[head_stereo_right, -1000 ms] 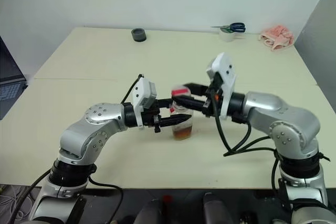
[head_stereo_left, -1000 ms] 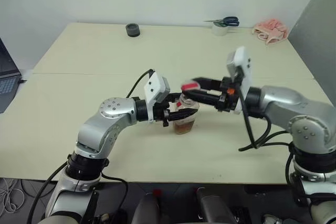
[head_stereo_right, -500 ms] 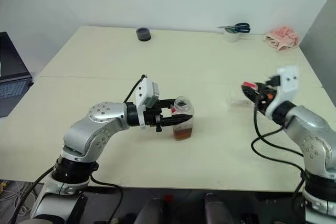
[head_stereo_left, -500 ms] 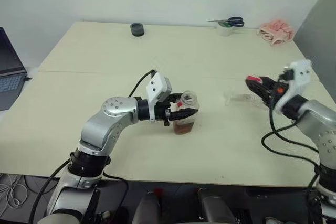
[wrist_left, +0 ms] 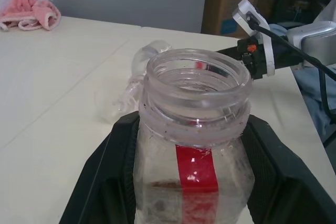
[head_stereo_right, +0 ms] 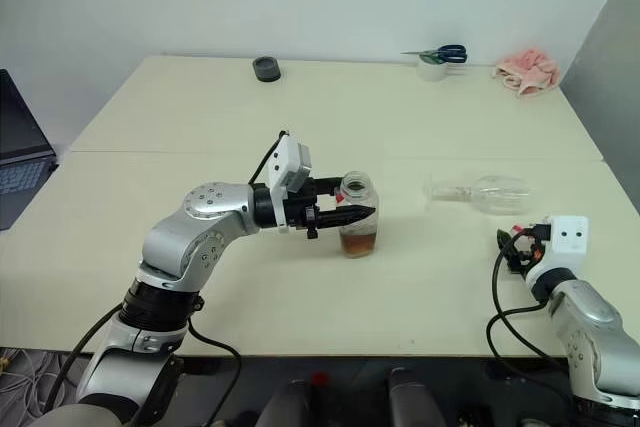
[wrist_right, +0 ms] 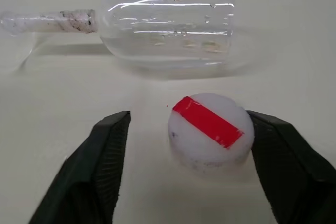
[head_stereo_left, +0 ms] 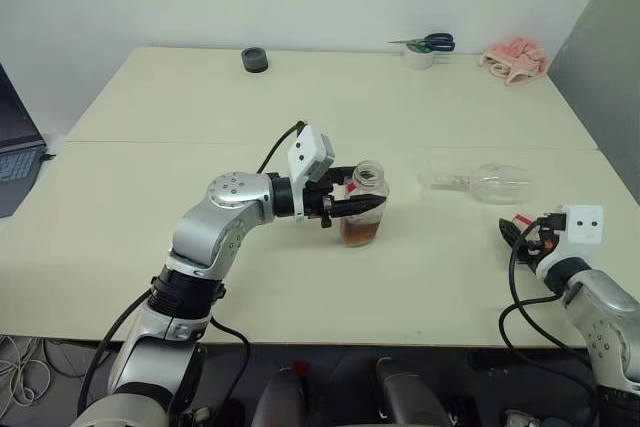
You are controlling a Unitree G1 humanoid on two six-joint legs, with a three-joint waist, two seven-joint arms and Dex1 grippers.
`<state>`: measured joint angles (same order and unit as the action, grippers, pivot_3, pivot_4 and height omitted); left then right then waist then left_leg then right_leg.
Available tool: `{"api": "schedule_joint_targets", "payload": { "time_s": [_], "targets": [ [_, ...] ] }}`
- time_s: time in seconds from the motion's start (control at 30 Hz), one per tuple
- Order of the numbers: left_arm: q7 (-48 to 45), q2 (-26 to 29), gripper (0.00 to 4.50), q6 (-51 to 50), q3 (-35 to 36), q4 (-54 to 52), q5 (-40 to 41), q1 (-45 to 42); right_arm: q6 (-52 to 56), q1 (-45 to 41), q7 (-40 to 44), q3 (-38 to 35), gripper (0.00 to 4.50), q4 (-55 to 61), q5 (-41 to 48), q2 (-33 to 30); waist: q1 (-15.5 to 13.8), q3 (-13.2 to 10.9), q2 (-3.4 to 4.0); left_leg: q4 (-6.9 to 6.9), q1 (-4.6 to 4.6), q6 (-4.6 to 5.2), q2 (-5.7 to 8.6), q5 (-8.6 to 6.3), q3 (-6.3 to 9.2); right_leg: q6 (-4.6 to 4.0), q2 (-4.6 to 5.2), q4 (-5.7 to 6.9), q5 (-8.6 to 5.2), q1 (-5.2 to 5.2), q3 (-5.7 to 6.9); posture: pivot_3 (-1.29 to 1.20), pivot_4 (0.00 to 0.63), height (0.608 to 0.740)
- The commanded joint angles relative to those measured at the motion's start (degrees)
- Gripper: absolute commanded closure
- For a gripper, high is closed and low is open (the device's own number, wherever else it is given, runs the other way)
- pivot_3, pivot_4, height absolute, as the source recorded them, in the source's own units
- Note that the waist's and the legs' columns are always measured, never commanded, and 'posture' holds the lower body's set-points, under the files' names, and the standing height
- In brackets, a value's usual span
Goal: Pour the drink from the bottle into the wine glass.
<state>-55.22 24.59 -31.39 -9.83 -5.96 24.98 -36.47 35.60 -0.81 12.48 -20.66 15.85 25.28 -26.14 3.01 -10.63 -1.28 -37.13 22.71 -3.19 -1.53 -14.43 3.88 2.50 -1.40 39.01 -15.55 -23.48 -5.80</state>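
Head views: bottle (head_stereo_left: 363,215), uncapped, upright mid-table, clamped in left gripper (head_stereo_left: 372,206); wine glass (head_stereo_left: 490,184) lying on its side to the right.
Left wrist view: open neck, drink (wrist_left: 168,203) low inside.
Right wrist view: right gripper (wrist_right: 185,145) now spread, cap (wrist_right: 211,132) released onto table (a second ago carried). Glass needs righting before pouring.

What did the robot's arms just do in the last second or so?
The right gripper carried the cap away from the bottle to the table's right side, lowered it beside the lying wine glass and opened. The left gripper stayed shut on the upright bottle.
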Motion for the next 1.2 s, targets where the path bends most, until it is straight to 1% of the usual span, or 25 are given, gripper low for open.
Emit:
{"api": "schedule_joint_targets", "payload": {
  "time_s": [0.03, 0.17, 0.23, 0.5, 0.6, 0.67, 0.7, 0.73, 0.77, 0.8, 0.83, 0.9, 0.93, 0.97, 1.03, 1.13, 1.17, 1.2],
  "targets": [
    [-0.36, -0.50, 2.33, 2.08, 0.62, -0.47, -0.13, -1.85, -1.68, -1.14, 1.19, -0.95, 0.01, 1.87, -0.07, -0.77, 0.02, 0.00, 0.00, 0.00, 0.00, 0.00, 0.00, 0.00, 0.00, 0.00, 0.00, 0.00, 0.00, 0.00, 0.00, 0.00, 0.150, 0.740],
    [-0.54, -0.91, 2.33, 3.29, 0.87, 1.83, -0.75, -2.79, 0.12, -0.80, 2.09, -0.91, 0.00, 2.58, -0.01, -2.18, -0.08, 0.00, 0.00, 0.03, 0.03, 0.00, 0.01, 0.00, 0.03, 0.00, 0.01, -0.03, 0.00, 0.00, 0.02, 0.00, 0.150, 0.740],
    [-0.73, -1.12, 2.33, 3.94, 0.95, 3.04, -1.04, -3.32, 2.43, -0.30, 1.97, 0.36, 0.00, 1.44, -1.45, -3.64, -0.11, 0.00, 0.00, 0.03, 0.05, 0.00, 0.02, 0.00, 0.03, 0.00, 0.02, -0.03, 0.00, 0.00, 0.03, 0.00, 0.150, 0.740],
    [-1.21, -1.79, 2.33, 5.28, 0.88, 5.18, -1.73, -4.54, 0.36, -0.87, 0.93, 1.63, 0.00, -2.00, -6.78, -4.68, -0.08, 0.01, 0.02, 0.02, 0.03, 0.00, 0.03, 0.00, 0.03, 0.00, 0.02, -0.02, 0.00, 0.00, 0.02, 0.00, 0.150, 0.740],
    [-1.05, -1.17, 2.33, 5.37, 1.58, 5.39, -1.97, -4.50, -1.20, -2.48, 1.41, -0.46, 0.00, 1.64, -4.55, -2.98, -0.02, 0.01, 0.02, 0.02, 0.04, 0.00, 0.03, 0.00, 0.03, 0.00, 0.02, -0.02, 0.00, 0.00, 0.02, 0.00, 0.150, 0.740],
    [-0.53, -0.57, 2.33, 5.46, 2.36, 5.58, -2.26, -4.48, -2.43, -3.66, 2.07, -0.37, 0.00, 5.83, -4.70, -3.67, 0.13, -0.01, 0.05, 0.02, 0.03, 0.00, 0.03, 0.00, 0.03, 0.00, 0.02, -0.01, 0.00, -0.01, 0.02, 0.00, 0.150, 0.740],
    [-0.11, -0.26, 2.33, 5.56, 2.77, 5.77, -2.45, -4.54, -2.01, -4.33, 2.46, -0.11, 0.00, 7.57, -5.06, -4.76, 0.22, -0.01, 0.09, 0.02, 0.03, 0.00, 0.02, 0.00, 0.03, 0.00, 0.02, 0.00, 0.00, -0.01, 0.02, 0.00, 0.150, 0.740],
    [0.73, 0.13, 2.33, 5.33, 3.69, 5.97, -2.47, -4.68, 0.08, -5.77, 4.34, 0.21, 0.00, 10.01, -4.17, -7.37, 0.23, -0.02, 0.10, 0.02, 0.03, 0.00, 0.03, 0.00, 0.03, 0.00, 0.02, 0.00, 0.00, -0.01, 0.01, 0.00, 0.150, 0.740],
    [2.68, 0.51, 2.33, 4.79, 5.46, 6.50, -2.48, -5.05, 4.44, -8.86, 7.82, 0.28, 0.00, 13.05, -0.30, -11.11, 0.27, -0.09, 0.21, 0.00, 0.03, 0.00, 0.03, 0.00, 0.04, 0.00, 0.02, 0.00, 0.00, -0.01, 0.02, 0.00, 0.150, 0.740],
    [5.88, 1.01, 2.33, 5.08, 7.63, 8.16, -3.43, -5.68, 9.60, -12.89, 12.68, 1.16, 0.00, 15.97, 5.55, -15.59, 0.38, -0.13, 0.29, -0.03, 0.04, 0.00, 0.04, 0.00, 0.02, 0.03, 0.03, 0.01, 0.02, -0.01, -0.01, 0.00, 0.150, 0.740],
    [8.13, 1.33, 2.33, 5.35, 9.06, 9.35, -4.13, -6.12, 13.30, -15.72, 15.89, 1.77, 0.00, 17.79, 9.92, -18.67, 0.46, -0.16, 0.33, -0.07, 0.03, 0.01, 0.05, 0.01, 0.00, 0.06, 0.04, 0.01, 0.04, 0.00, -0.05, 0.00, 0.150, 0.740],
    [12.04, 1.59, 2.33, 6.67, 10.79, 12.49, -5.81, -7.09, 16.77, -19.19, 19.97, 4.16, 0.00, 19.76, 15.32, -21.71, 0.40, -0.11, 0.22, -0.03, -0.01, 0.13, 0.03, 0.07, 0.08, 0.01, 0.01, 0.00, 0.08, 0.04, 0.05, 0.00, 0.150, 0.740],
    [14.25, 1.69, 2.33, 8.04, 11.65, 14.62, -7.02, -7.67, 17.15, -21.27, 20.89, 6.53, 0.00, 20.27, 16.70, -21.36, 0.24, -0.02, 0.06, 0.00, -0.02, 0.14, -0.04, 0.07, 0.25, -0.01, -0.11, -0.03, 0.07, 0.10, 0.20, 0.00, 0.150, 0.740],
    [17.11, 1.87, 2.33, 9.95, 13.09, 17.56, -8.36, -8.34, 16.35, -25.64, 19.93, 11.30, 0.00, 19.27, 15.96, -17.94, 0.19, 0.04, -0.06, 0.09, -0.10, 0.14, -0.13, 0.07, 0.40, -0.04, -0.21, -0.09, 0.05, 0.20, 0.34, 0.00, 0.150, 0.740],
    [21.44, 1.98, 2.33, 12.43, 15.19, 21.99, -10.32, -9.47, 15.00, -31.70, 17.70, 18.20, 0.00, 16.76, 13.78, -11.89, 0.53, 0.03, -0.08, 0.09, -0.15, 0.15, -0.21, 0.07, 0.48, -0.10, -0.32, -0.07, 0.03, 0.23, 0.36, 0.00, 0.150, 0.740],
    [27.57, 1.78, 2.33, 13.58, 17.40, 26.27, -12.28, -10.63, 13.05, -36.22, 16.11, 24.32, 0.00, 12.11, 10.09, -4.68, 0.29, -0.01, -0.01, 0.06, -0.03, 0.15, -0.13, 0.09, 0.38, -0.19, -0.23, -0.02, 0.10, 0.09, 0.27, 0.00, 0.150, 0.740],
    [28.97, 1.72, 2.33, 13.75, 17.83, 26.93, -12.62, -10.74, 12.63, -36.98, 15.94, 25.32, 0.00, 11.06, 9.37, -3.28, 0.24, -0.01, -0.01, 0.01, 0.06, 0.14, -0.13, 0.09, 0.39, -0.21, -0.21, -0.02, 0.11, 0.04, 0.31, 0.00, 0.150, 0.740],
    [31.27, 1.53, 2.33, 13.56, 18.94, 27.07, -12.66, -10.43, 11.44, -38.10, 15.71, 27.09, 0.00, 9.15, 7.80, -1.36, 0.13, -0.01, -0.01, -0.01, 0.18, 0.13, -0.10, 0.10, 0.39, -0.45, -0.17, -0.03, 0.28, -0.06, 0.31, 0.00, 0.150, 0.740]
  ]
}}
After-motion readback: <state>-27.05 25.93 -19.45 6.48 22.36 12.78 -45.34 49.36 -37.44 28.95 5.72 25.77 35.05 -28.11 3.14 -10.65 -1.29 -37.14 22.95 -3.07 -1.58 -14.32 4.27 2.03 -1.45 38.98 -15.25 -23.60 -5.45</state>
